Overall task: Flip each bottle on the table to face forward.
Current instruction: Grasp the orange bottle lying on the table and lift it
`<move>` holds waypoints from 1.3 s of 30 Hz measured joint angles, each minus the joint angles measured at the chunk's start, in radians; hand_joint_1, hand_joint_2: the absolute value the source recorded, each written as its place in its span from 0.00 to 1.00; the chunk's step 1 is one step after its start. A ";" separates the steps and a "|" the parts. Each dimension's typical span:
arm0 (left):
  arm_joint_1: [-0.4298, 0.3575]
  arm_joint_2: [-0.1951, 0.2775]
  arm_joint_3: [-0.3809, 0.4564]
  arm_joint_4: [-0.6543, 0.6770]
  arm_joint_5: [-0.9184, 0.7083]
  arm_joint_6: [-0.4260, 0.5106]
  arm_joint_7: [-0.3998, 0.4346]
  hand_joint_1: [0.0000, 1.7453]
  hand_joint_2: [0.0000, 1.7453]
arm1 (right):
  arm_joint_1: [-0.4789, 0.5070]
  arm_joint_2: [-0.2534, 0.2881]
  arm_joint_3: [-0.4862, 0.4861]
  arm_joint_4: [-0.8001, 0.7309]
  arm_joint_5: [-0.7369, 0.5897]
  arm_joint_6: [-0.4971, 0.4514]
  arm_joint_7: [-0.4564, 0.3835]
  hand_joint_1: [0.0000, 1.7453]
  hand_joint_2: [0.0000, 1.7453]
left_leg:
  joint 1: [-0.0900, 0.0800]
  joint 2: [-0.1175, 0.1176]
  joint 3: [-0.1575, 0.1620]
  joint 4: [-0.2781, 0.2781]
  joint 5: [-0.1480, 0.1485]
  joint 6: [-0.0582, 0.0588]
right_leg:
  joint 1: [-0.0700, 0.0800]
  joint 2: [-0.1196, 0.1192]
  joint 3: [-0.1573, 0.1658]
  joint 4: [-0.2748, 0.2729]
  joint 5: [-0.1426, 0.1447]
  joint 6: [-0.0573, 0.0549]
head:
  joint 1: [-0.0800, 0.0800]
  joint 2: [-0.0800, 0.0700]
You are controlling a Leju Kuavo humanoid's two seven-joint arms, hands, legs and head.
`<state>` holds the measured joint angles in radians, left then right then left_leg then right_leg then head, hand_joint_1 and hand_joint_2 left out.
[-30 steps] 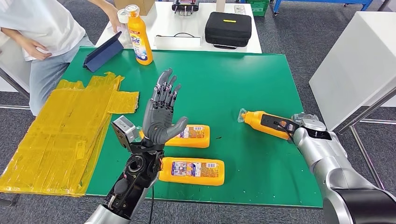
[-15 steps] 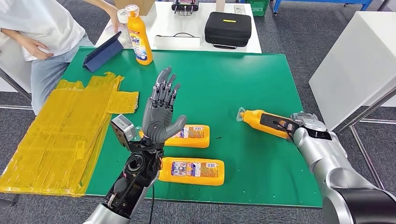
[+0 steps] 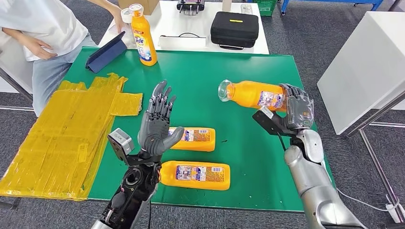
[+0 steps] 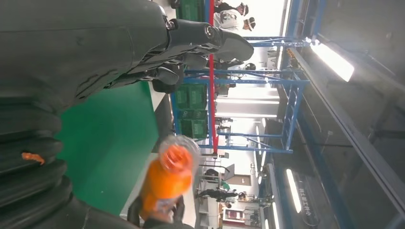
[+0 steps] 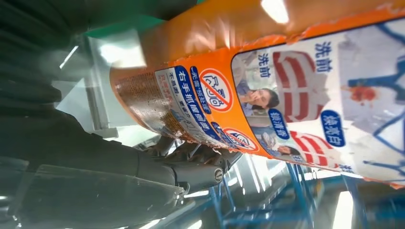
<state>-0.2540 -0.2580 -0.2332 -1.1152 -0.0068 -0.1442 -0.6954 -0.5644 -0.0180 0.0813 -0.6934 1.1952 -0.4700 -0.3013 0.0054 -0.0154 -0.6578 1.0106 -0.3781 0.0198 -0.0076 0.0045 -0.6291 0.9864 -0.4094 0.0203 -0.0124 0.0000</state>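
green mat (image 3: 229, 76); right hand (image 3: 298, 109) grips orange labelled bottle (image 3: 250, 94) sideways, left hand (image 3: 157, 121) spread, holding nothing.

Bare mat (image 3: 224, 67) behind lying bottles (image 3: 196, 138)

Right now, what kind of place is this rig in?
Likely an industrial lab or workshop test bay: a green work mat on a table, blue metal racking holding green crates, and overhead strip lights.
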 joint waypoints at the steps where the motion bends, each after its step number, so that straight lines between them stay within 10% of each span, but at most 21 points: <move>1: 0.002 0.000 0.000 -0.002 -0.002 0.000 0.001 0.00 1.00 | 0.027 0.002 -0.002 -0.047 -0.019 -0.012 -0.008 1.00 1.00 | 0.000 0.000 0.000 0.000 0.000 0.000 | 0.000 0.000 0.000 0.000 0.000 0.000 | 0.000 0.000; 18: -0.012 -0.010 -0.006 0.025 -0.049 0.016 0.013 0.00 1.00 | 0.268 0.089 0.109 -0.479 -0.340 0.003 -0.175 1.00 1.00 | 0.000 0.002 0.001 0.000 0.000 0.000 | 0.001 0.001 0.000 0.000 0.000 0.000 | 0.000 0.000; 39: -0.051 -0.055 -0.046 0.065 -0.088 0.038 0.023 0.00 1.00 | 0.241 0.225 0.188 -0.360 -0.646 0.337 -0.265 1.00 1.00 | 0.000 0.004 0.001 0.000 0.000 0.000 | 0.000 0.002 -0.001 0.000 0.000 0.000 | 0.000 0.000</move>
<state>-0.3054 -0.3130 -0.2789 -1.0503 -0.0947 -0.1066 -0.6721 -0.3237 0.2071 0.2693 -1.0535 0.5487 -0.1333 -0.5665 0.0053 -0.0113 -0.6568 1.0104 -0.3780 0.0194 -0.0073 0.0062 -0.6297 0.9863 -0.4092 0.0201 -0.0123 0.0000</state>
